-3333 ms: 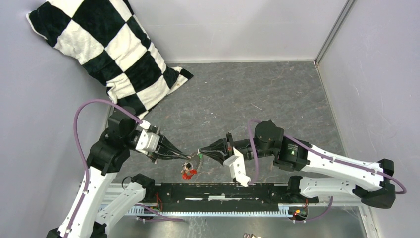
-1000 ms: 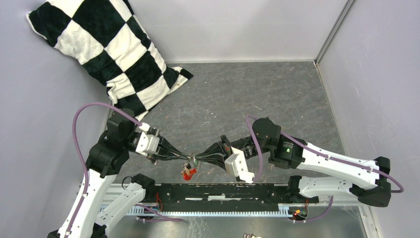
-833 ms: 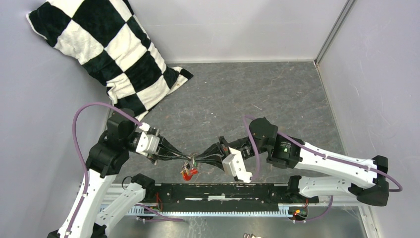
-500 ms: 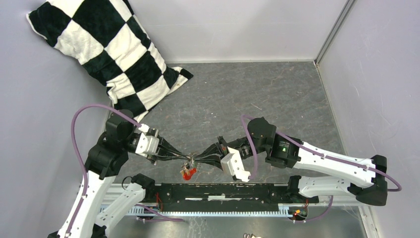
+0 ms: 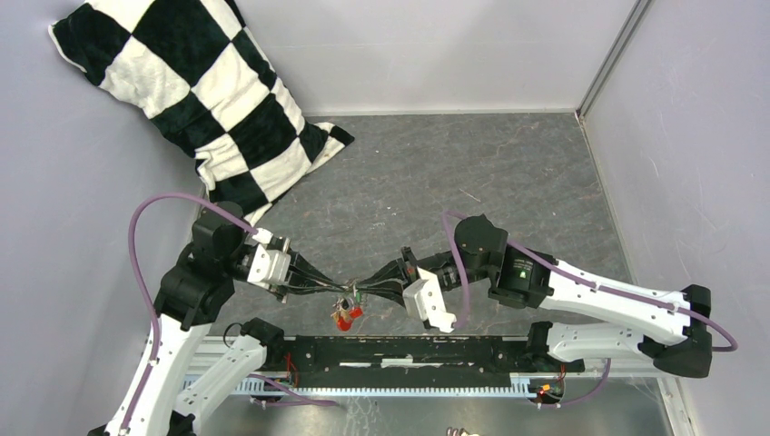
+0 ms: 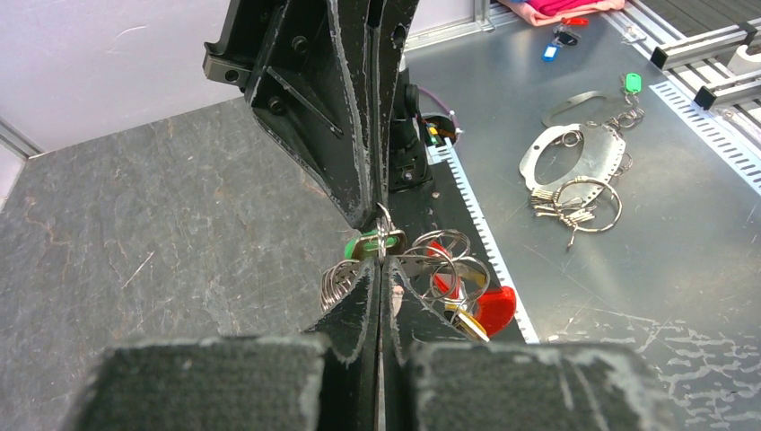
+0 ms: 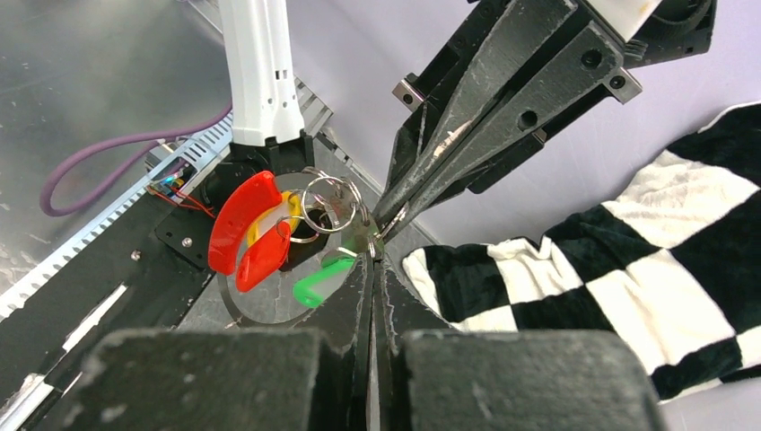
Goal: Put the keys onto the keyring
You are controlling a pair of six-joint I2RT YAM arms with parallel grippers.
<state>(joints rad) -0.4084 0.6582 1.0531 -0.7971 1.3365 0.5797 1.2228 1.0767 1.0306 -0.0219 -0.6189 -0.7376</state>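
Grey table [image 5: 436,173], checkered pillow [image 5: 200,100] behind; left claw [image 5: 338,289] clenched on keyring [image 6: 334,285], right claw [image 5: 363,292] seemingly on green key [image 6: 361,244]

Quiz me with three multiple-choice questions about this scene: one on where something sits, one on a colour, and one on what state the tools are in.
1. Where is the checked cushion?
A. In the far left corner, against the wall.
B. In the near right corner.
C. Under the right arm.

2. What colour is the key head closest to where the two tools meet?
A. Purple.
B. Green.
C. White.

3. How do the left tool and right tool stand?
A. Both wide open.
B. Both shut, tip to tip at the keyring.
C. One open, one shut.

Answers:
1 A: the top view shows it propped in the far left corner.
2 B: both wrist views show green right beside the tips.
3 B: each wrist view shows its own tool closed with no gap.
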